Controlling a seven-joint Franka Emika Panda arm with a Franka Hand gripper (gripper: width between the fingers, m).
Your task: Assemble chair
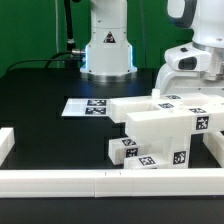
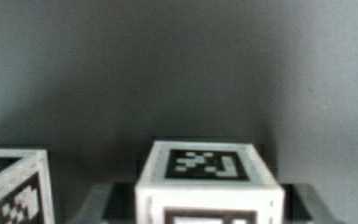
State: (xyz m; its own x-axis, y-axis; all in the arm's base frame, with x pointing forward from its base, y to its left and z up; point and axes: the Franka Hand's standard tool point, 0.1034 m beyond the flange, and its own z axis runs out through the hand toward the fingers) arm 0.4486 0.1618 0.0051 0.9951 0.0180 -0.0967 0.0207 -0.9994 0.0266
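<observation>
Exterior view's left: white border rail (image 1: 6, 142) runs along the edge of the black table (image 1: 40, 85). Next over, the marker board (image 1: 88, 105) lies flat on the table, with the robot base (image 1: 108, 50) behind it. Right of centre, the white chair parts (image 1: 160, 130) sit bunched together and touching, tags showing, just inside the front rail. Far right, the hand (image 1: 184, 92) is down at the table behind the pile. Wrist view: the hand is closed on a square tagged block (image 2: 202, 170), dark fingers (image 2: 108, 203) against both its sides. A second tagged block (image 2: 12, 188) sits just beside it.
</observation>
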